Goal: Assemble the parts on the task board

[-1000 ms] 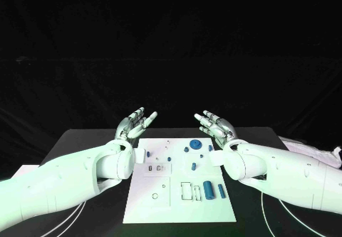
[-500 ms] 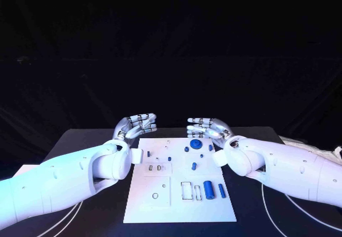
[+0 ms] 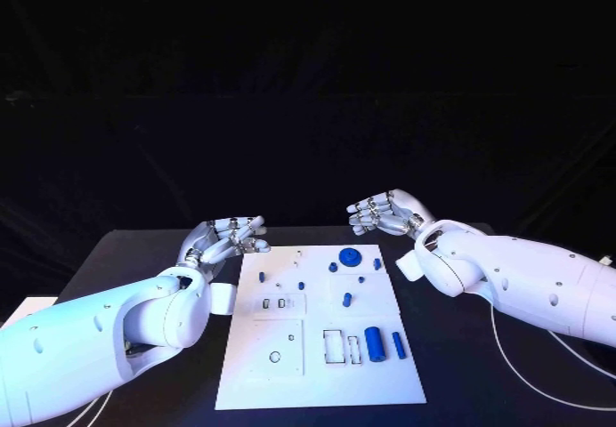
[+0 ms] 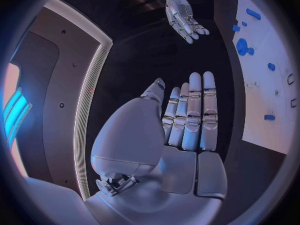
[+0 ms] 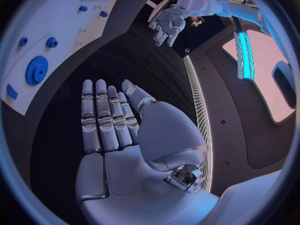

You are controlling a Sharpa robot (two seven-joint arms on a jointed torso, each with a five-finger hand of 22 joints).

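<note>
The task board [image 3: 321, 356] lies flat in the middle of the black table [image 3: 488, 374], its long axis running from the robot's side toward the far edge, with dark tabletop showing along both long sides. Near its far end sits a round blue part [image 3: 349, 258] with smaller blue pieces close by. Toward the near right stands out a blue cylinder [image 3: 374, 343], its length parallel to the board's long sides, and just beside it a thinner blue bar [image 3: 398, 344] pointing the same way.

The left hand [image 3: 225, 237] hangs off the board's far left corner, fingers partly bent, side by side, nothing in them — the left wrist view shows the palm [image 4: 187, 125] bare. The right hand [image 3: 385, 213] is raised beyond the far right corner, also holding nothing; its fingers [image 5: 103, 117] are partly curled in the right wrist view. Both hands are clear of the board — the parts lie untouched between the two arms.
</note>
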